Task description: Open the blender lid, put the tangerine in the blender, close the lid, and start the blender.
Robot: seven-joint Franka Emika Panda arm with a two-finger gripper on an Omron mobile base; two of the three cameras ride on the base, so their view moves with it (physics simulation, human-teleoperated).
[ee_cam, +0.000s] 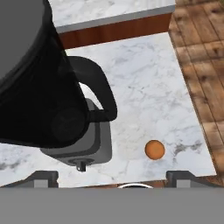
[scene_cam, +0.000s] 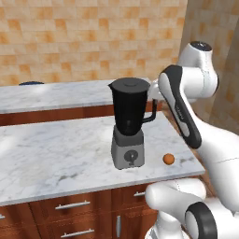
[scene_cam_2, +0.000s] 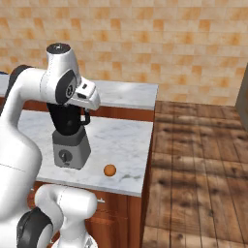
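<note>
— Can you make out the fingers (ee_cam: 112, 178)?
— Barely; their tips sit wide apart low in the hand view, so they're open, holding nothing; in the right base view the arm covers the blender's (scene_cam: 129, 122) jar.
— And the fruit?
— The tangerine (scene_cam: 168, 159) lies on the marble surface (scene_cam: 56, 154), near the blender's base; the blender lid (scene_cam: 130, 84) sits on the jar; the hand hovers beside it.

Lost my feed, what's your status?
Pincer beside the blender, state unclear. Lid on the jar. Tangerine loose on the counter. Nothing in the way.
</note>
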